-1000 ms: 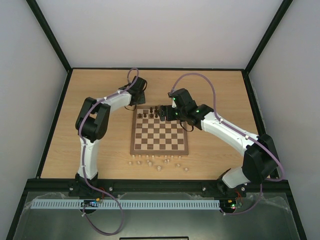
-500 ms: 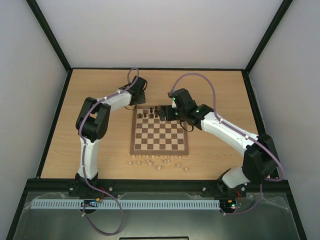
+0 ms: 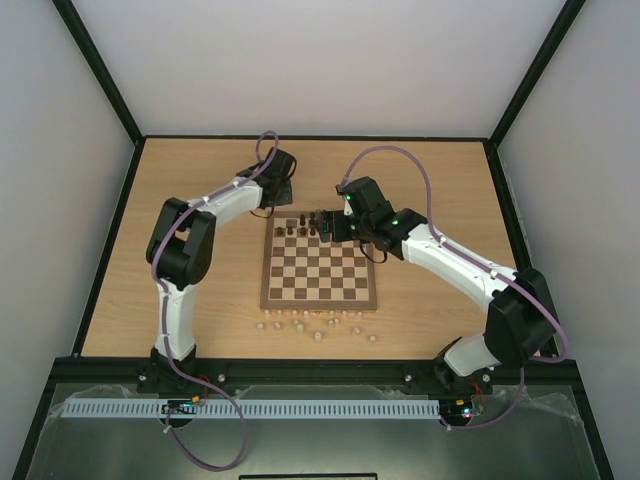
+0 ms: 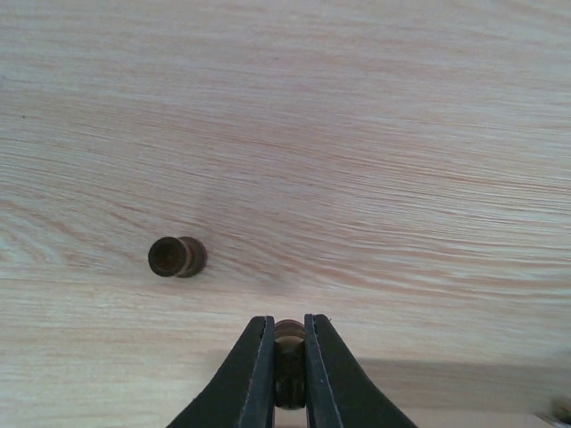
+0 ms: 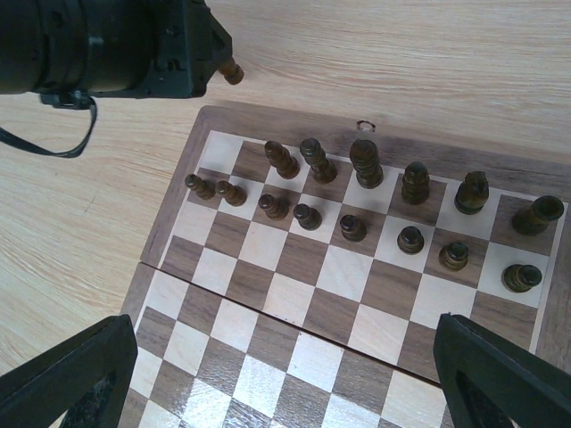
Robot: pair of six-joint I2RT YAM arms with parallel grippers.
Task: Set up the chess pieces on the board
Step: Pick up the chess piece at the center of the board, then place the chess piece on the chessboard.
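The board [image 3: 320,268] lies mid-table; several dark chess pieces [image 3: 300,229] stand on its two far rows, seen close in the right wrist view [image 5: 366,165]. My left gripper [image 3: 281,190] is off the board's far left corner, shut on a dark chess piece [image 4: 288,357] held between its fingers [image 4: 254,374] above the tabletop. Another dark piece [image 4: 177,257] stands upright on the wood to the left of it. My right gripper [image 3: 335,224] hovers over the board's far edge, open wide and empty, its fingers [image 5: 71,374] at the frame's lower corners.
Several pale beige pieces [image 3: 318,325] lie scattered on the table in front of the board's near edge. The left arm's wrist [image 5: 116,45] shows at the top left of the right wrist view, next to the board's far left corner.
The left arm's elbow has shifted slightly left and down; its gripper stays by the board's far left corner. The right arm has not moved.
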